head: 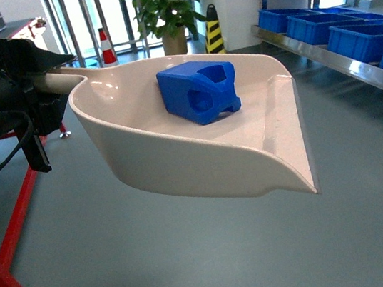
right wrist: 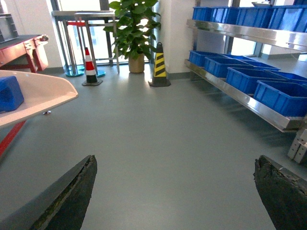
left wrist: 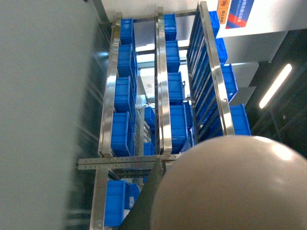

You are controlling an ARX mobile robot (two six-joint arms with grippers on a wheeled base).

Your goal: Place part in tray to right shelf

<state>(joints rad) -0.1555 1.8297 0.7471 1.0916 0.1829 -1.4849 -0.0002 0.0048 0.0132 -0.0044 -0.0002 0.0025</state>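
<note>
A: Where is the small bright-blue plastic block with round holes [head: 199, 90]?

B: It lies inside the cream plastic dustpan-shaped tray [head: 179, 156], towards the back of the pan, resting on its floor. The tray is held up in the air above the grey floor [head: 195, 265], its flat open lip pointing to the right in the head view.

A: What holds the tray?

B: The left gripper [head: 22, 93], black and bulky, is at the tray's straight handle on the left side of the head view. Its fingers are wrapped about the handle, clamped on it. The left wrist view shows only the rounded cream underside of the tray [left wrist: 230, 187] and, beyond it, the steel shelf rack [left wrist: 163, 96] with blue crates.

A: And the right gripper [right wrist: 175, 196]?

B: Its two dark fingers [right wrist: 72, 196] stand wide apart at the bottom of the right wrist view, with nothing between them but floor. The tray edge and the block show at that view's left border.

A: What is on the right?

B: A steel shelf [head: 337, 57] carrying large blue crates [head: 360, 39]. Behind are a potted plant [head: 167, 6] and striped cones [head: 213, 30].
</note>
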